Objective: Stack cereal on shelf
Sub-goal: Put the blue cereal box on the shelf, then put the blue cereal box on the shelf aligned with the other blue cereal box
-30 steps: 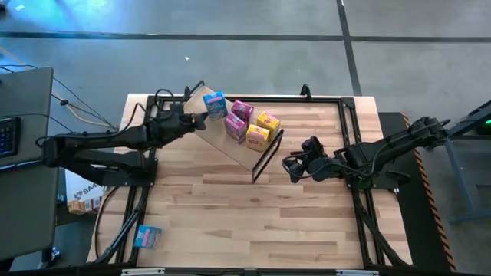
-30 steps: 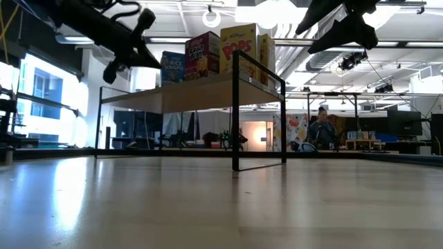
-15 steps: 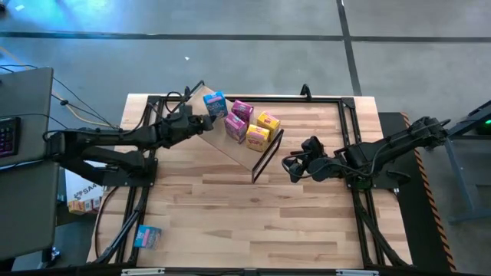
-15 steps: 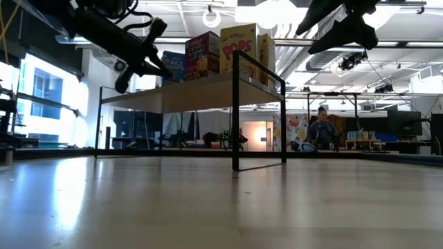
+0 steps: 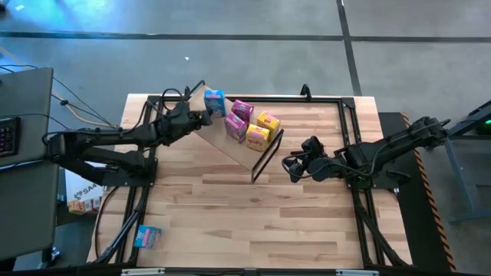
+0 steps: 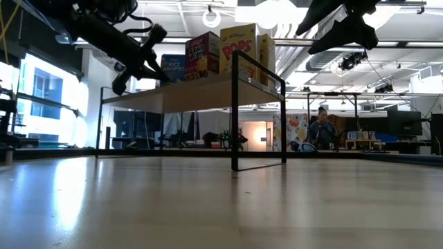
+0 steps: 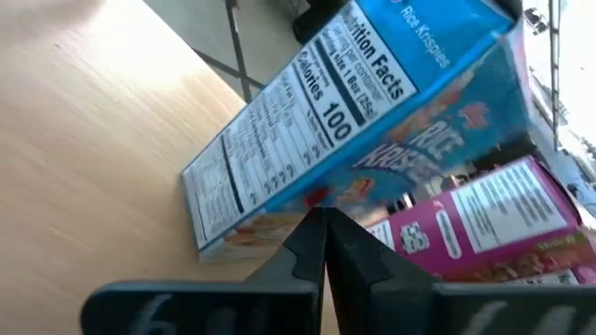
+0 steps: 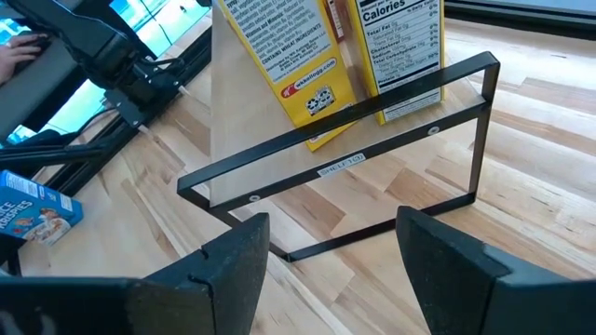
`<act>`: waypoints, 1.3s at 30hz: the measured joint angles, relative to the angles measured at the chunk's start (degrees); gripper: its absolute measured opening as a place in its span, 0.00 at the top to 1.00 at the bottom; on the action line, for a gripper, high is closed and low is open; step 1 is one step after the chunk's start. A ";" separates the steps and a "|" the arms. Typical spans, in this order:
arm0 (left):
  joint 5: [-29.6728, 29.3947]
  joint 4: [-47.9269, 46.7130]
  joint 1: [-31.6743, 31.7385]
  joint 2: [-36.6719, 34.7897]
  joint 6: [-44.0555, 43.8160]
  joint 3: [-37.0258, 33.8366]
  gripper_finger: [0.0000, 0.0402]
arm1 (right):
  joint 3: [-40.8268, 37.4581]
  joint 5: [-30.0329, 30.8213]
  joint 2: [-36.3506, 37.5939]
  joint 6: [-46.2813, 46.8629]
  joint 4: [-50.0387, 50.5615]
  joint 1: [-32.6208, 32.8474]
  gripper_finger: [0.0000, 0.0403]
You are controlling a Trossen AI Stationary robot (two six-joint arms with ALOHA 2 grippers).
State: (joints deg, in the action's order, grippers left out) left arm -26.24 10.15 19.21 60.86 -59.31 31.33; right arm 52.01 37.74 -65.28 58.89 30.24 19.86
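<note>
With the left gripper up at shelf height and its fingers pressed together on nothing, tips touching the blue box, the push looks like the risk: this box stands at the far left end of the shelf, near the board's edge, so a shove too far could tip it off. In the left wrist view the closed fingertips meet the box's lower edge, and the blue box appears tilted there; whether that is the camera's angle or the box itself cannot be told.

Next along the shelf: two magenta boxes, close together, then two yellow boxes at the right end, just beside the black frame. All five stand upright in the low view, printed faces outward.

A sixth box, light blue, lies flat on the tabletop by its near left corner, well apart from the shelf; it is not yet stacked.

The right gripper hovers right of the shelf, fingers wide apart, empty.
</note>
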 joint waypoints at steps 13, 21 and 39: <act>3.12 0.13 4.76 -0.02 1.55 0.03 1.00 | 0.00 0.00 0.00 0.21 -0.04 0.00 0.42; 5.36 0.11 4.78 -0.04 1.74 0.07 1.00 | 0.00 0.00 0.00 1.20 -0.04 0.00 0.42; 6.68 -11.51 3.21 -11.11 3.13 0.00 1.00 | 0.00 0.00 0.00 1.07 0.42 -0.01 0.42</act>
State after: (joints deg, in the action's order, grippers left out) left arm -19.55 -1.35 22.42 49.75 -56.17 31.33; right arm 52.01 37.74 -65.28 59.96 30.65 19.85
